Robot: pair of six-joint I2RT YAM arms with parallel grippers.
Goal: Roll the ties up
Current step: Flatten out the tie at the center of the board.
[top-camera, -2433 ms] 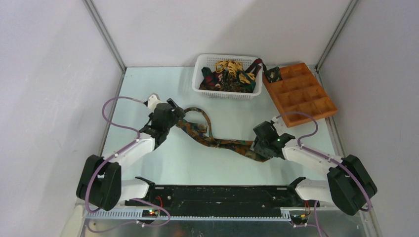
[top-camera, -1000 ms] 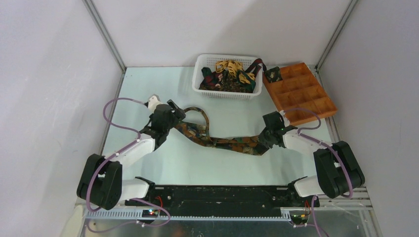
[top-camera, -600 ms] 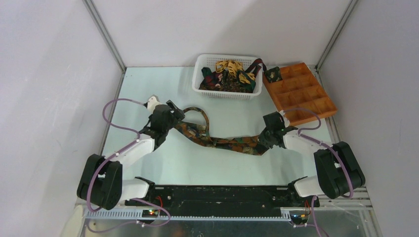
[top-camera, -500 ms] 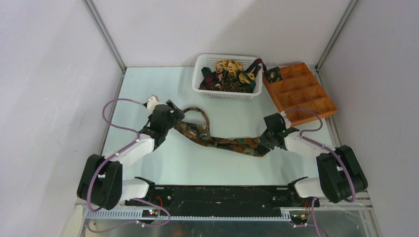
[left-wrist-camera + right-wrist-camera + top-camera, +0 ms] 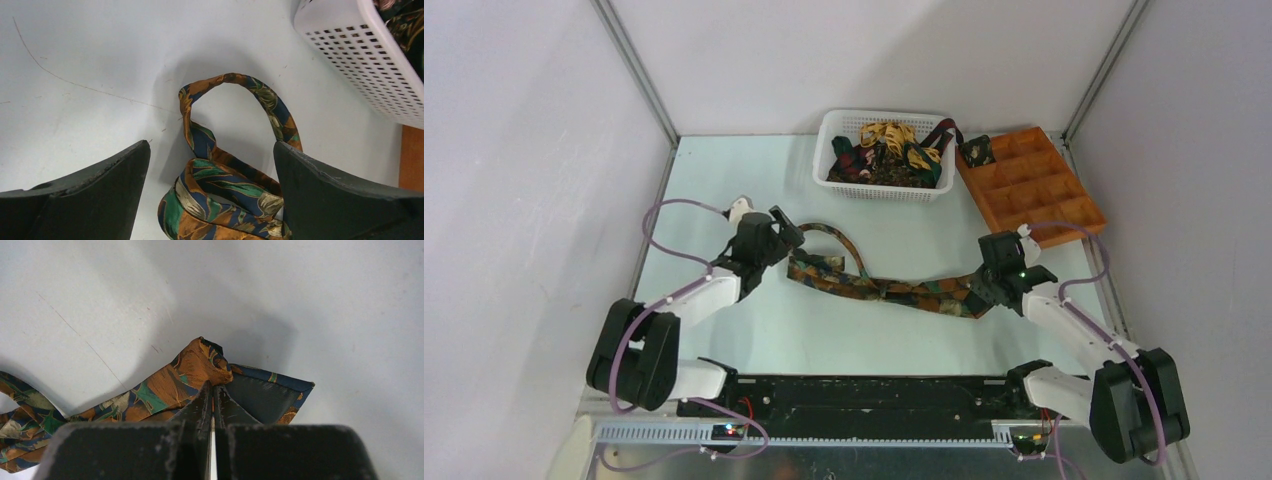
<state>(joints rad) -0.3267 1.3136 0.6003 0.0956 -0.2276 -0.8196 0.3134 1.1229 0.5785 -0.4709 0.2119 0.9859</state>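
One long, narrow necktie (image 5: 894, 290) of dark green, brown and orange patterned fabric lies stretched across the pale blue-green table (image 5: 724, 180), between our two arms. We judge the step in hand to be laying it out flat before rolling.

Our right gripper (image 5: 212, 390) pinches the wide end, closed on a folded corner where the dark lining shows. Our left gripper (image 5: 210, 150) stands wide and holds nothing, with the thin end's raised loop ahead between its fingers.

The cloth looks soft and limp, slightly glossy, and it is twisted and bunched near the left. Next, we think, the loop must be flattened so a tight roll can start.

More ties (image 5: 886, 150) fill the white perforated plastic basket (image 5: 839, 125). One small dark coil (image 5: 976, 150) sits in the far-left compartment of the orange-brown wooden tray (image 5: 1034, 185).
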